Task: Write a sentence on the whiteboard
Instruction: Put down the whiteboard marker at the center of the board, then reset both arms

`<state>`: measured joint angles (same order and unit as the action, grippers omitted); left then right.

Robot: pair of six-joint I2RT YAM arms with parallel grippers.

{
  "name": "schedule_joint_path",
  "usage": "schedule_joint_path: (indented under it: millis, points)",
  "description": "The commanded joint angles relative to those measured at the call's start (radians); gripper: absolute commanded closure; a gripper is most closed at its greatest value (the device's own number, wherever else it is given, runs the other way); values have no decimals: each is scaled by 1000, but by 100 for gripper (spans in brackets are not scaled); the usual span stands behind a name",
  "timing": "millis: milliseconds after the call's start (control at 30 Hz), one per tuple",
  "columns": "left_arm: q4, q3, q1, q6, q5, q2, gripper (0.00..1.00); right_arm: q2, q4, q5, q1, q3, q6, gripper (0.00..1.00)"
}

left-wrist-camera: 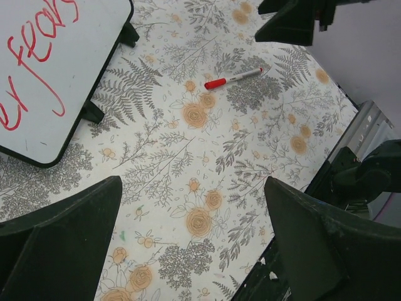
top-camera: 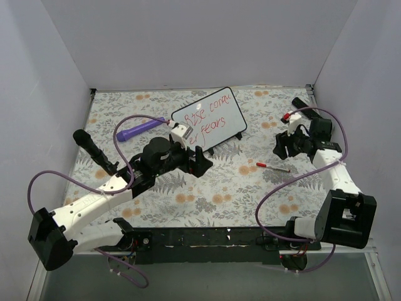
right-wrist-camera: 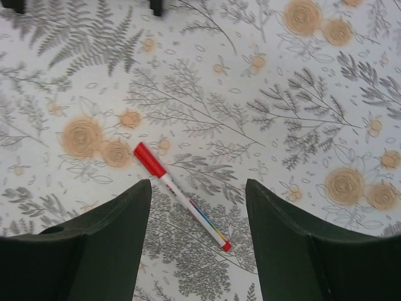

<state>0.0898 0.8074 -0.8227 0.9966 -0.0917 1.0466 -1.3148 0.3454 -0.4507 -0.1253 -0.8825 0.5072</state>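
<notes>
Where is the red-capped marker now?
Top view: the marker lies flat on the floral table, right of centre, beneath the right claw, right of the whiteboard.

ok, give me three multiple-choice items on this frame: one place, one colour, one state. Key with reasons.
1. Where is the marker?
A. Resting on top of the whiteboard
B. On the table, on the right arm's side of the whiteboard
C. Standing upright in a cup

2. What colour is the sentence?
A. Red
B. Blue
C. Black

3. What state is the right gripper in?
A. Shut on the marker
B. Shut, empty
C. Open, holding nothing

Key:
1 B, the top view shows it lying flat on the table.
2 A, the letters are red in the top and left wrist views.
3 C, its fingers stand apart, with the marker lying on the table between them.
</notes>
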Motion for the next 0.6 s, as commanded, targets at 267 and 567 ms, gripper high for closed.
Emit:
schedule_joint_path:
  millis: [267, 567]
  points:
    - [-56, 197, 210, 151, -154, 121, 2, 288, -19, -362, -57, 149, 44, 30]
    - [11, 305, 350, 119, -171, 122, 2, 411, -19, -211, -77, -33, -114, 15]
